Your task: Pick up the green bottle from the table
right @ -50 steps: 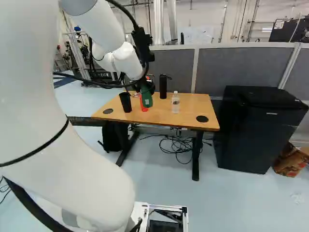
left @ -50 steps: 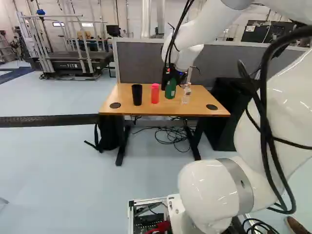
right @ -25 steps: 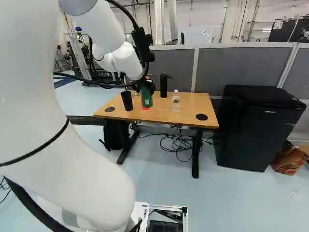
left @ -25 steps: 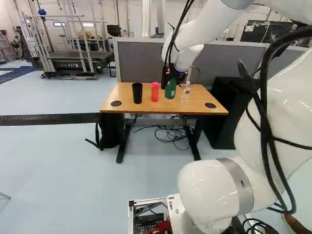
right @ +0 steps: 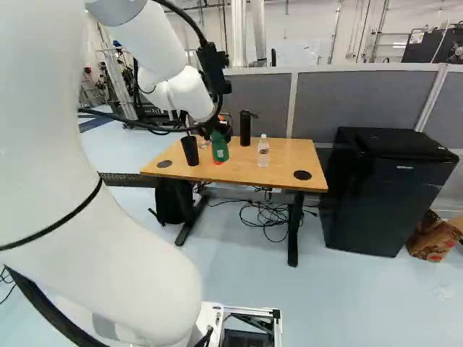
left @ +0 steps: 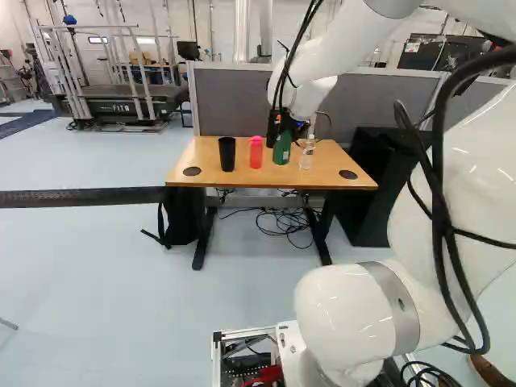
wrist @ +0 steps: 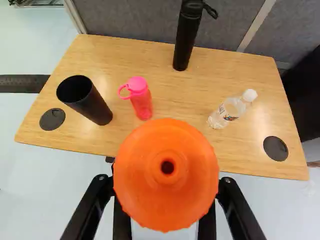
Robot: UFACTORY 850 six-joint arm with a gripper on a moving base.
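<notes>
Wrist view shows the end effector [left: 276, 131] holding the green bottle [left: 281, 151] between two fingers parted to its width.

white arm [left: 340, 36] arched up and forward, black gripper [left: 280, 135] at its end clamped

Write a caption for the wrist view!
Gripper holds orange-topped bottle; pink bottle, clear bottle, black cup and black flask stand on the table.

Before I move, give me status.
Pincer shut on green bottle. Bottle appears held above table. Pink bottle, clear bottle stand nearby, possible bumps if lowered.
</notes>
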